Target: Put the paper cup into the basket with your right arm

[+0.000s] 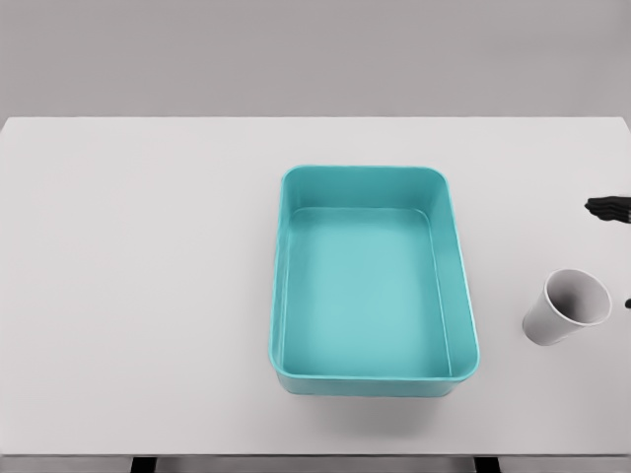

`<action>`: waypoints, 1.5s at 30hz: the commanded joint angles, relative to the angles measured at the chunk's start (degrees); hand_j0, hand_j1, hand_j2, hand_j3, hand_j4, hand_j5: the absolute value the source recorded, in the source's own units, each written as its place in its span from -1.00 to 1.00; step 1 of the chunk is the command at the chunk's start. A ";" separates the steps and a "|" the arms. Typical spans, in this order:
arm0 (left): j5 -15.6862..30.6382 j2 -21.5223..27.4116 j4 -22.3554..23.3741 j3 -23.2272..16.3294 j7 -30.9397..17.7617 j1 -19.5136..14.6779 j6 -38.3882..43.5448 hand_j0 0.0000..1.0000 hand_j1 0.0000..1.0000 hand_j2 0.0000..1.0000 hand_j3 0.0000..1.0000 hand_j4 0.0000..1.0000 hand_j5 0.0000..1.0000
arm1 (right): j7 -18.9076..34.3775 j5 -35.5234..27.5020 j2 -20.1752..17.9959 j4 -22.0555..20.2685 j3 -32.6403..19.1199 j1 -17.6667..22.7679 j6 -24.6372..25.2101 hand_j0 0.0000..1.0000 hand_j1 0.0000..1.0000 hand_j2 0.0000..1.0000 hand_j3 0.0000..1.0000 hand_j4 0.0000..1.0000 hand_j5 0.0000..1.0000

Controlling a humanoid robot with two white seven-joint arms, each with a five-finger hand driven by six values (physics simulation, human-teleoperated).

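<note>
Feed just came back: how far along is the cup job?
Nothing looks done: the teal basket holds nothing. The paper cup sits apart on the table, right of the basket. Dark fingertips show at the right edge, not touching the cup. Grasping, lifting and placing remain.

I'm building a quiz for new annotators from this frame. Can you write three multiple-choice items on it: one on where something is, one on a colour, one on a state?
1. Where is the paper cup relative to the basket?
A. Inside it
B. On the table to its right
C. On the table to its left

2. What colour is the basket?
A. Teal
B. Red
C. Yellow

3. What does the basket hold?
A. The cup
B. Two cups
C. Nothing

Answers:
1. B, since the cup stands on the white table apart from the basket's right wall, near the picture's right edge.
2. A, as its walls and floor are all teal.
3. C, because its floor shows bare from wall to wall.

Only dark fingertips of the right hand show at the right edge, above the cup.
</note>
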 commanded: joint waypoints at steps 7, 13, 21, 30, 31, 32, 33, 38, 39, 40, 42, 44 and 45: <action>0.01 0.00 0.02 -0.01 -0.01 0.00 -0.02 1.00 1.00 1.00 1.00 1.00 1.00 | -0.01 0.01 0.35 0.21 0.08 3.67 0.00 1.00 1.00 1.00 1.00 1.00 1.00; 0.01 0.00 0.02 -0.01 -0.01 0.00 -0.02 1.00 1.00 1.00 1.00 1.00 1.00 | -0.55 0.71 2.19 0.13 0.26 3.84 0.00 1.00 1.00 1.00 1.00 1.00 1.00; 0.01 0.00 0.02 -0.01 -0.01 0.00 -0.02 1.00 1.00 1.00 1.00 1.00 1.00 | -2.84 3.08 3.68 0.13 0.34 4.02 0.00 1.00 1.00 1.00 1.00 1.00 1.00; 0.01 0.00 0.02 -0.01 -0.01 0.00 -0.02 1.00 1.00 1.00 1.00 1.00 1.00 | -2.93 4.67 5.53 -0.05 0.43 4.63 0.00 1.00 1.00 1.00 1.00 1.00 1.00; 0.01 0.00 -0.06 -0.01 -0.01 0.00 0.07 1.00 1.00 1.00 1.00 1.00 1.00 | -2.93 4.84 5.53 -0.05 0.43 5.16 0.00 1.00 1.00 1.00 1.00 1.00 1.00; 0.01 0.00 0.02 -0.01 -0.01 0.00 -0.02 1.00 1.00 1.00 1.00 1.00 1.00 | -2.93 5.02 5.62 -0.05 0.43 5.43 0.00 1.00 1.00 1.00 1.00 1.00 1.00; 0.01 0.00 0.02 -0.01 -0.01 0.00 -0.02 1.00 1.00 1.00 1.00 1.00 1.00 | -2.93 5.10 5.62 -0.05 0.43 5.43 0.00 1.00 1.00 1.00 1.00 1.00 1.00; 0.01 0.00 0.02 -0.01 -0.01 0.00 0.07 1.00 1.00 1.00 1.00 1.00 1.00 | -3.02 5.10 6.32 -0.23 0.43 5.34 0.00 1.00 1.00 1.00 1.00 1.00 1.00; 0.01 0.00 -0.06 -0.01 -0.01 0.00 -0.02 1.00 1.00 1.00 1.00 1.00 1.00 | -3.02 5.02 6.32 -0.23 0.43 5.34 0.00 1.00 1.00 1.00 1.00 1.00 1.00; 0.01 0.00 0.02 -0.01 -0.01 0.00 0.07 1.00 1.00 1.00 1.00 1.00 1.00 | -3.02 5.02 6.41 -0.23 0.43 5.16 0.00 1.00 1.00 1.00 1.00 1.00 1.00; 0.01 0.00 0.02 -0.01 -0.01 0.00 -0.02 1.00 1.00 1.00 1.00 1.00 1.00 | -3.02 4.93 6.50 -0.23 0.43 4.90 0.00 1.00 1.00 1.00 1.00 1.00 1.00; 0.01 0.00 -0.06 -0.01 -0.01 0.00 -0.02 1.00 1.00 1.00 1.00 1.00 1.00 | -3.02 4.84 7.11 -0.31 0.43 4.90 0.00 1.00 1.00 1.00 1.00 1.00 1.00; 0.01 0.00 0.02 -0.01 -0.01 0.00 -0.02 1.00 1.00 1.00 1.00 1.00 1.00 | -3.98 4.93 7.20 -0.40 0.43 4.99 0.00 1.00 1.00 1.00 1.00 1.00 1.00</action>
